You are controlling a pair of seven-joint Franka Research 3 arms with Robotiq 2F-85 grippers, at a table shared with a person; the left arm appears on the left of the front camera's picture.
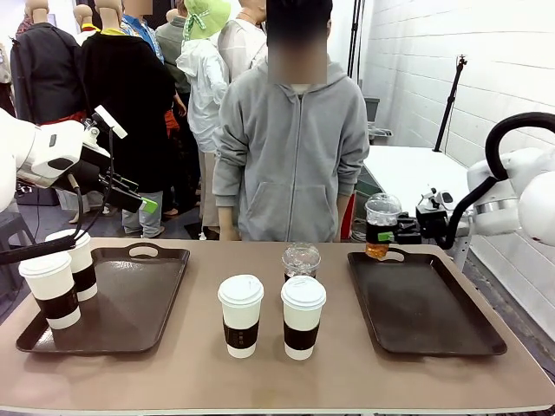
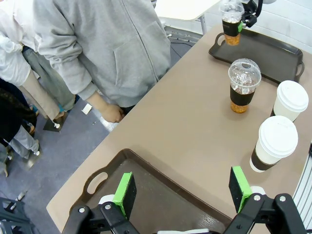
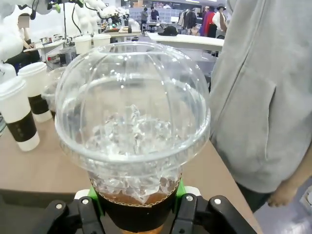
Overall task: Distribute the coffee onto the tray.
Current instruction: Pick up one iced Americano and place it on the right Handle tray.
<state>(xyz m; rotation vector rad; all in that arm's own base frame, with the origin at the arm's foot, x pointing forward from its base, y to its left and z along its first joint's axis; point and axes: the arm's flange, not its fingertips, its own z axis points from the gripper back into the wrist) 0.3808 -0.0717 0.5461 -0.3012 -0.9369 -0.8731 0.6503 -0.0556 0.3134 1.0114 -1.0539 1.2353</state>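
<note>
Right gripper (image 1: 389, 234) clenched on dark sleeve of clear dome-lidded plastic iced-coffee cup (image 1: 382, 217); brown plastic tray (image 1: 434, 342) just below gripper. Cup judged liquid-heavy, thin-walled, crushable; sleeve was best hold. Left gripper (image 2: 183, 192) released.

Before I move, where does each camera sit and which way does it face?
Front: robot's side, facing across the table at the person; left arm and right arm at the edges.
Left wrist: above the left tray, looking down past the open left gripper.
Right wrist: behind the iced coffee that the right gripper clamps, facing left across the table, with the person's grey hoodie at the right of the view.
Shared: front and left wrist both show two white cups mid-table.
</note>
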